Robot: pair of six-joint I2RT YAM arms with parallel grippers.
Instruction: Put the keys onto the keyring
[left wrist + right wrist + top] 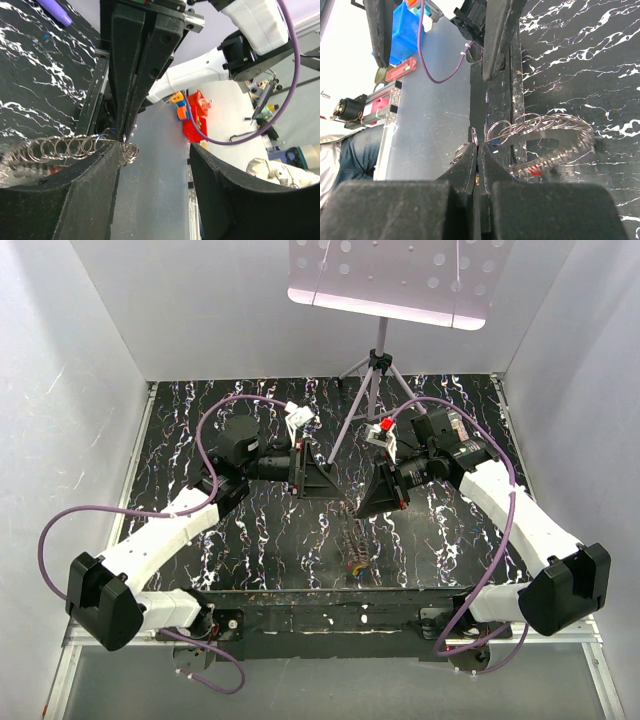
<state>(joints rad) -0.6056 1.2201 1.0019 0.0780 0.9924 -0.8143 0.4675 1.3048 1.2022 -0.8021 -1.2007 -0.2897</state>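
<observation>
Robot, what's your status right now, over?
Right gripper shut on the keyring, at its end loop. Left gripper open, facing it, holding nothing. Small coloured pieces hanging at the lower end of the ring chain, barely visible. Nothing in the way.

We saw shiny bare metal in the keyring (65, 146). The desk (250, 530) looked smooth; the jaws were matt black plastic.
</observation>
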